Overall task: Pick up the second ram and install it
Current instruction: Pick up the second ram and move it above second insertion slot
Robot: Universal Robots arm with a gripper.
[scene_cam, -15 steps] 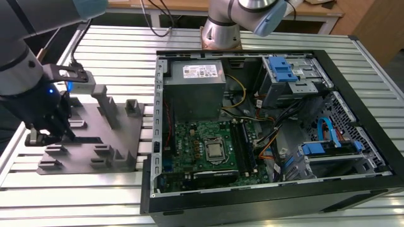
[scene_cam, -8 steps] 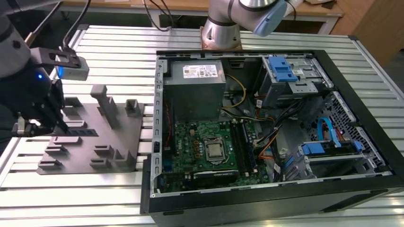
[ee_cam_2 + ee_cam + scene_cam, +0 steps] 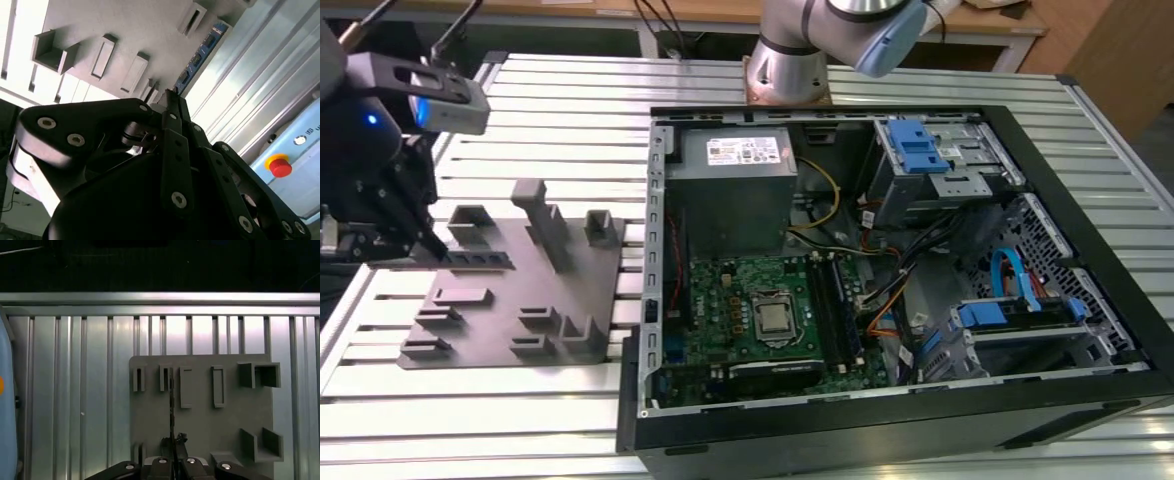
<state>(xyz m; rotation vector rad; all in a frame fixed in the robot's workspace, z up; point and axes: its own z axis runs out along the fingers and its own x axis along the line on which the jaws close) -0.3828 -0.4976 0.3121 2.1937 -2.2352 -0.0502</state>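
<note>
Open PC case (image 3: 854,260) is sitting at the exterior view's right of the gray fixture (image 3: 520,290). Gripper (image 3: 173,442) is hovering over the fixture, fingers pinching the second ram (image 3: 200,55) edge-on, near the fixture's narrow slots.

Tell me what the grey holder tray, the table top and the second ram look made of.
The grey holder tray looks like matte plastic, perhaps printed: uniform dull grey, blocky pockets. The table top seems metal, probably aluminium: ribbed silvery slats with bright sheen. The second ram looks like circuit-board laminate: thin, blue-green, small dark chips.
</note>
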